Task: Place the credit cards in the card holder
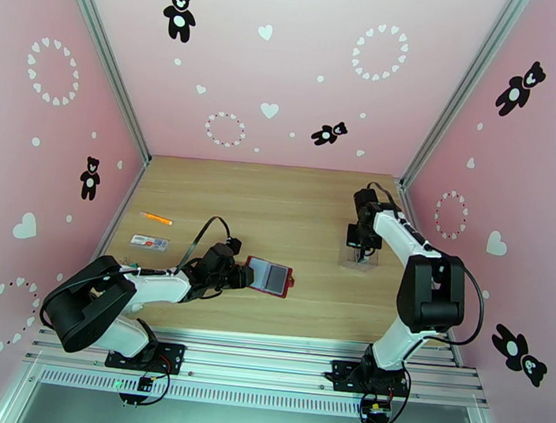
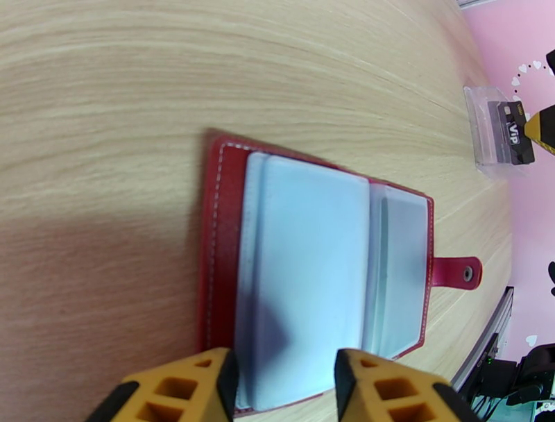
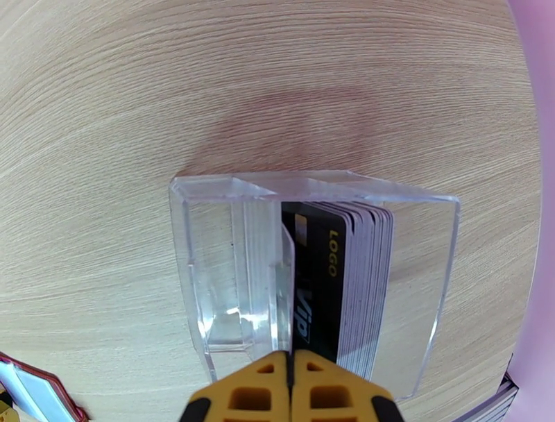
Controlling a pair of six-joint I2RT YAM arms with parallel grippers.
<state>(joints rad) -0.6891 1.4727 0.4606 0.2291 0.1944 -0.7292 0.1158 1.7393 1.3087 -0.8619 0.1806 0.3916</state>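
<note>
Yellow-tipped and right up against the lens, the right gripper (image 3: pixel 291 364) has its fingers pressed flat together with barely a seam between them. It is down on the top edge of the credit cards (image 3: pixel 354 277), though I can't tell whether a card edge is actually caught in that seam. The cards stand on edge as a tight silvery-grey stack. A black card (image 3: pixel 320 277) with gold "LOGO" and white "VIP" lettering fronts it, hard against the divider (image 3: pixel 286 291) of the clear plastic case (image 3: pixel 208 277). That case sits on the wooden table (image 1: pixel 279 200), over on the right side. Well apart from it, toward the left arm, the card holder (image 2: pixel 305 264) lies open and flat. It has a dark-red cover and pale see-through sleeves (image 2: pixel 312 229) face up, and its snap tab (image 2: pixel 454 272) sticks out on the right side. The left gripper (image 2: pixel 281 368) has its fingers spread, one on each side of the near edge of the sleeves, and contact is hard to judge. Farther left on the table lie a thin orange stick (image 1: pixel 155 218) and, just nearer the arms, a flat white-and-red strip (image 1: pixel 149 242). Pink walls (image 1: pixel 293 67) with bears and hearts surround it all.
</note>
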